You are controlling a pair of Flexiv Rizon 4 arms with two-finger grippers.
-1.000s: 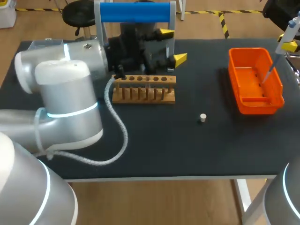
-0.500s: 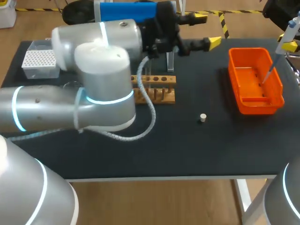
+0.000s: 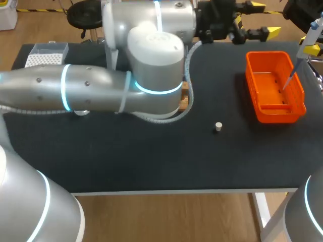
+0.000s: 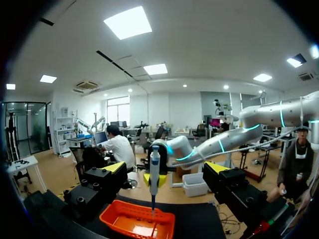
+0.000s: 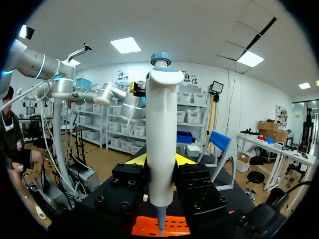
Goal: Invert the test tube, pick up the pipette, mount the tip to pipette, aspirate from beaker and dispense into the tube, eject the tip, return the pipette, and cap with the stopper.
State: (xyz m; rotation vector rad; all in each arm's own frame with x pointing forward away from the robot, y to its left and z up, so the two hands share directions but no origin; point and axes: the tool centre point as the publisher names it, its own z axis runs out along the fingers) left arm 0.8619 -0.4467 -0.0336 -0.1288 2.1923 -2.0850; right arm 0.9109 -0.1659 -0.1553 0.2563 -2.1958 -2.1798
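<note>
Pipette (image 5: pixel 160 134) — clamped between the fingers of the right gripper (image 5: pixel 159 162), tip pointing down into the orange bin (image 3: pixel 299 85) at the right end of the black table (image 3: pixel 166 161); the bin's contents cannot be made out. The left gripper (image 3: pixel 263 19) hangs near the bin's far end, fingers spread wide, holding nothing. Further out — a white stopper (image 3: pixel 218 126) lies alone on the table, and the tip box (image 3: pixel 43 54) sits at the far left corner, grid showing.

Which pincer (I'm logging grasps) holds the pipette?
The right pincer, shut on the white pipette; the left pincer stands open and empty.
</note>
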